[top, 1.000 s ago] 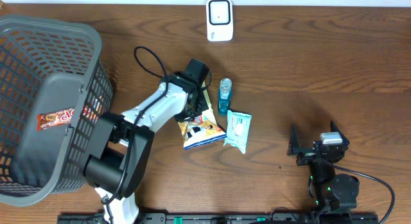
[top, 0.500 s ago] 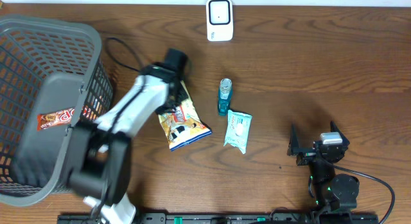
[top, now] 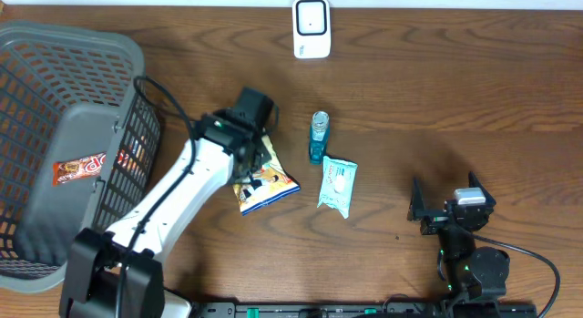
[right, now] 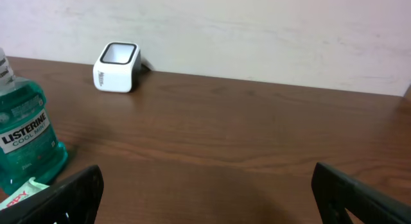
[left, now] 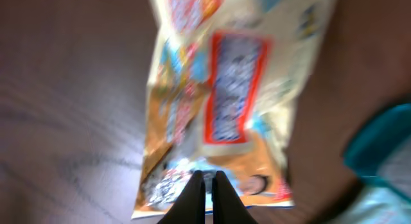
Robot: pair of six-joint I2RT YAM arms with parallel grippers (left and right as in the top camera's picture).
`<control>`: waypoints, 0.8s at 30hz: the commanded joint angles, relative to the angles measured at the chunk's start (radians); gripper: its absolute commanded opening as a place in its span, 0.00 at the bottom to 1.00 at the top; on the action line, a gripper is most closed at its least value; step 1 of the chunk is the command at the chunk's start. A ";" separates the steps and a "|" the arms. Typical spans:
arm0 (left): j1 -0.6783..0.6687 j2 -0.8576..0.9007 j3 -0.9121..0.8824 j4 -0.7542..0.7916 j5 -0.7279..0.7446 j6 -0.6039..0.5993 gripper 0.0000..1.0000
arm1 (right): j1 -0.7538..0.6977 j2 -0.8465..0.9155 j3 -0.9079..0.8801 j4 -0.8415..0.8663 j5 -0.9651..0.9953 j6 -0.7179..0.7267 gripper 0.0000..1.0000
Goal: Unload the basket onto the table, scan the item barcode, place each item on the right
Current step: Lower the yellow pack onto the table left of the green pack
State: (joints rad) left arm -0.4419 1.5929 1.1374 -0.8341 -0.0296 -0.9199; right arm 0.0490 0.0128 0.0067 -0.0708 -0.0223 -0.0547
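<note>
Left claw is shut and empty above the chip bag, left of the mouthwash bottle; right claw stands wide, empty.

Overhead light: even, moderately bright light is falling on the table; no hard glare is showing.
Overhead focus: detail is staying sharp from edge to edge.
Shadows: a faint, soft patch is lying on the wood at right of centre.
Left wrist view: the snack bag is smearing with heavy blur; its print is reading as illegible; pale sheen is showing on the wood lower left.
Right wrist view: the wall is rendering bright, and the bottle label is reading clearly.
</note>
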 commanded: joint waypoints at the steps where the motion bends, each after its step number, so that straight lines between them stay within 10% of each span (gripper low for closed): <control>1: -0.016 0.011 -0.113 0.103 -0.004 -0.070 0.08 | -0.010 -0.001 -0.001 -0.004 0.005 0.013 0.99; 10: -0.016 0.083 -0.319 0.414 0.132 -0.070 0.08 | -0.010 -0.001 -0.001 -0.004 0.005 0.013 0.99; 24: -0.100 0.048 -0.133 0.354 -0.011 0.068 0.08 | -0.010 -0.001 -0.001 -0.004 0.005 0.013 0.99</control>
State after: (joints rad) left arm -0.5411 1.6794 0.9092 -0.4343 0.0750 -0.9112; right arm 0.0486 0.0128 0.0067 -0.0708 -0.0223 -0.0547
